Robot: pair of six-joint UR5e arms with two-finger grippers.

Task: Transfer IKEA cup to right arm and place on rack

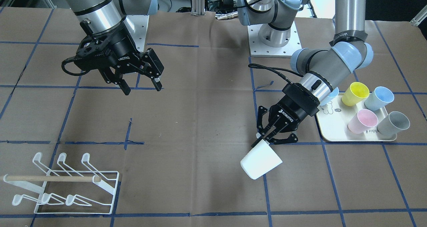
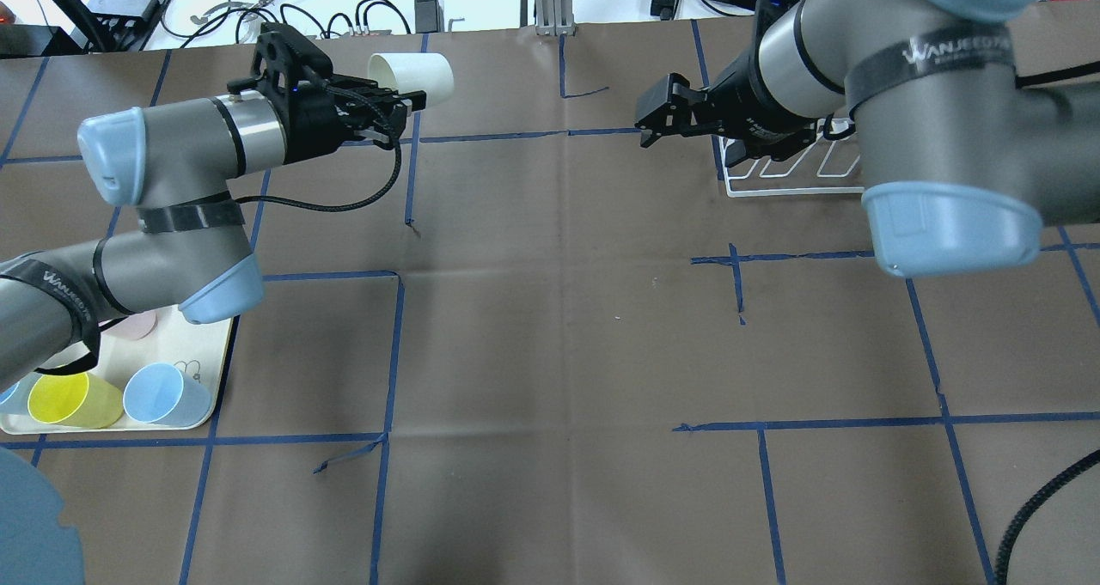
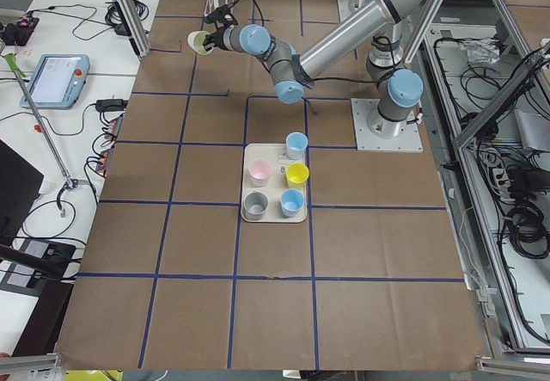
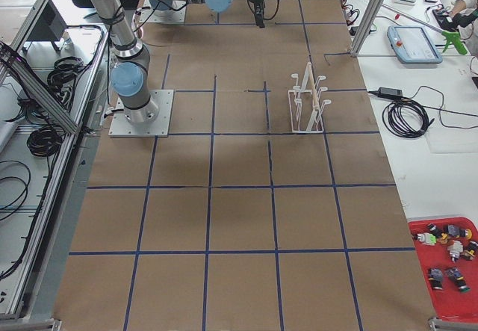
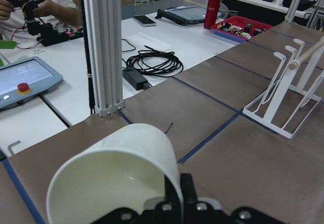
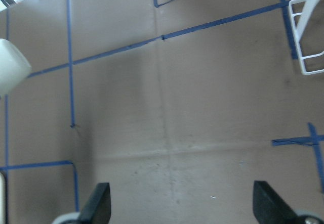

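1. The cream tray point(image 1: 333, 133) carries five empty cups: a yellow cup point(image 1: 355, 93), a pink cup point(image 1: 362, 121), a grey cup point(image 1: 393, 123) and two blue cups point(image 3: 296, 145) point(image 3: 292, 202).
2. The white IKEA cup point(image 1: 261, 161), empty, hangs tilted above the table with its rim pinched by the left gripper point(image 1: 262, 141).
3. The right gripper point(image 1: 142, 88) is spread wide.
4. The rack point(image 1: 103, 186) has six prongs and one dowel point(image 1: 50, 178).
5. Both grippers read ROBOTIQ.

Left tool point(image 1: 262, 141) clamped shut, right tool point(image 1: 142, 88) spread open
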